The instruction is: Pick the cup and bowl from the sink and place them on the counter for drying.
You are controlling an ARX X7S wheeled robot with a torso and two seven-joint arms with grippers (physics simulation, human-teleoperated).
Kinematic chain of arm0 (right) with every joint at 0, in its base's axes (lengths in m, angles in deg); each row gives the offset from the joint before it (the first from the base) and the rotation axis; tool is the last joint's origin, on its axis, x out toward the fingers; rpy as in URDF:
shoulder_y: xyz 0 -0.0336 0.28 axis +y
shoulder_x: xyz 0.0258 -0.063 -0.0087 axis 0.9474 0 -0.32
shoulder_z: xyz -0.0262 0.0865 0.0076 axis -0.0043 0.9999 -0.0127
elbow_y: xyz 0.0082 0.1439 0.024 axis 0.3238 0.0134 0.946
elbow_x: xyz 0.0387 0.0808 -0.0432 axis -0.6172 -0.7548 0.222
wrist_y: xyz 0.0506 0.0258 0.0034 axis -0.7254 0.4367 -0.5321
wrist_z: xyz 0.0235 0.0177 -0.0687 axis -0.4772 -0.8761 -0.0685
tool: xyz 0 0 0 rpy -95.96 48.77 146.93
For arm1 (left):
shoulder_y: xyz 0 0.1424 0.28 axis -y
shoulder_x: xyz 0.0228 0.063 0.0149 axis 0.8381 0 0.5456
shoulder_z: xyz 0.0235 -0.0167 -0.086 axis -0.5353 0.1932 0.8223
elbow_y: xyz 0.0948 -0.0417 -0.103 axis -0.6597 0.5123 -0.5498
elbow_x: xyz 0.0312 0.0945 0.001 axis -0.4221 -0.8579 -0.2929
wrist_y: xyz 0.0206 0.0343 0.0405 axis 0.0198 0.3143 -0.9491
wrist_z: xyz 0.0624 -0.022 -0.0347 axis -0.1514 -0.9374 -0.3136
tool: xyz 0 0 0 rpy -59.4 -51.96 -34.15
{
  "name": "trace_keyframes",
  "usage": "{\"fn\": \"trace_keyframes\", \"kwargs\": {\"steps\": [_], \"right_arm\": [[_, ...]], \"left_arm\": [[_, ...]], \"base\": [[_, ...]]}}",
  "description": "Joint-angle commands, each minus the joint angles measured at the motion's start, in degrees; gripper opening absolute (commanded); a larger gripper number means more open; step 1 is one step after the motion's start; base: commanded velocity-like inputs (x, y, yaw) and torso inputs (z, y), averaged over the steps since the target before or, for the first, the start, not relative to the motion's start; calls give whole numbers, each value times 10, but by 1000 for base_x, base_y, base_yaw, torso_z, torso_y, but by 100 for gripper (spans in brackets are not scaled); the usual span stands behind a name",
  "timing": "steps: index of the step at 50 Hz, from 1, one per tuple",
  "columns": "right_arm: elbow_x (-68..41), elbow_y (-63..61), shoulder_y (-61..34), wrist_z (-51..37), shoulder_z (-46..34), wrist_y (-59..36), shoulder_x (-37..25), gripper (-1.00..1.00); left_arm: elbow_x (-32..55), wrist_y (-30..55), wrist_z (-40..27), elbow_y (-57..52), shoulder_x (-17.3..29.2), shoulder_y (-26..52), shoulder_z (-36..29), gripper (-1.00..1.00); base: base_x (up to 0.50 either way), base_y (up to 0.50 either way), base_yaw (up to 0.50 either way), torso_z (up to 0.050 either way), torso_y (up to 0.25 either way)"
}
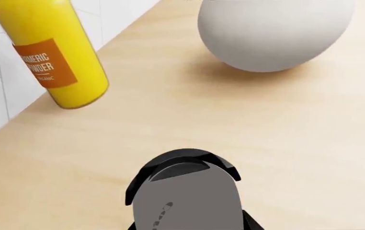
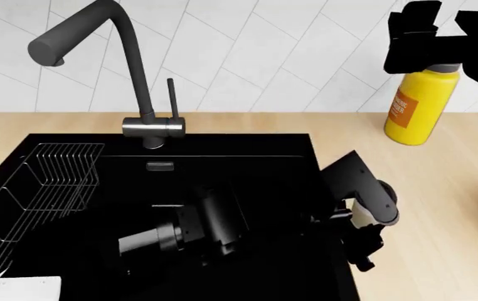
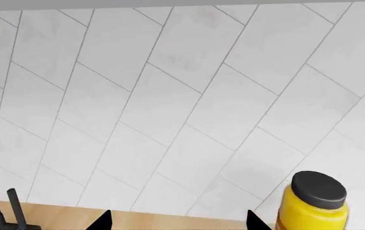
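Your left gripper (image 2: 363, 218) was closed around the cup (image 1: 189, 201), its black fingers hugging both sides of the frosted body just under the round black top. The cup stood upright in that grip over the counter (image 1: 233, 124), just past the sink's right rim and toward the counter's front edge. Whether its base touched the wood, I cannot tell.

Farther along the counter from the cup, the bowl (image 1: 275, 33) sat on the wood with its curved white side facing the wrist camera, well apart from the gripper. The yellow bottle (image 1: 51, 52) stood at the counter's back edge, close to the tiled wall (image 3: 169, 96).

Your left arm reached across the black sink (image 2: 248, 163), where the wire rack (image 2: 55, 182) hung along the left side and the faucet (image 2: 130, 69) rose from the back rim.

Your right gripper (image 2: 448, 22) was held high in front of the back edge, well short of the bottle, with its fingertips (image 3: 99, 221) spread apart and nothing between them.
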Motion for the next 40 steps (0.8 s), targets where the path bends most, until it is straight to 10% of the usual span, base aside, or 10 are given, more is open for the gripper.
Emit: {"fn": "trace_keyframes", "kwargs": {"steps": [1, 6, 7, 40], "right_arm": [[3, -2, 11, 4, 1, 8, -2, 100], [3, -6, 16, 4, 2, 12, -5, 100], [3, -6, 16, 4, 2, 12, -5, 100], [13, -7, 39, 12, 4, 33, -1, 100]], "left_arm": [[10, -1, -5, -2, 0, -6, -17, -100], [9, 1, -7, -8, 0, -7, -18, -100], [9, 2, -7, -8, 0, -7, -18, 100], [25, 15, -33, -19, 0, 12, -18, 100]], "base": [[0, 0, 0, 0, 0], [0, 0, 0, 0, 0], [0, 0, 0, 0, 0], [0, 0, 0, 0, 0]]}}
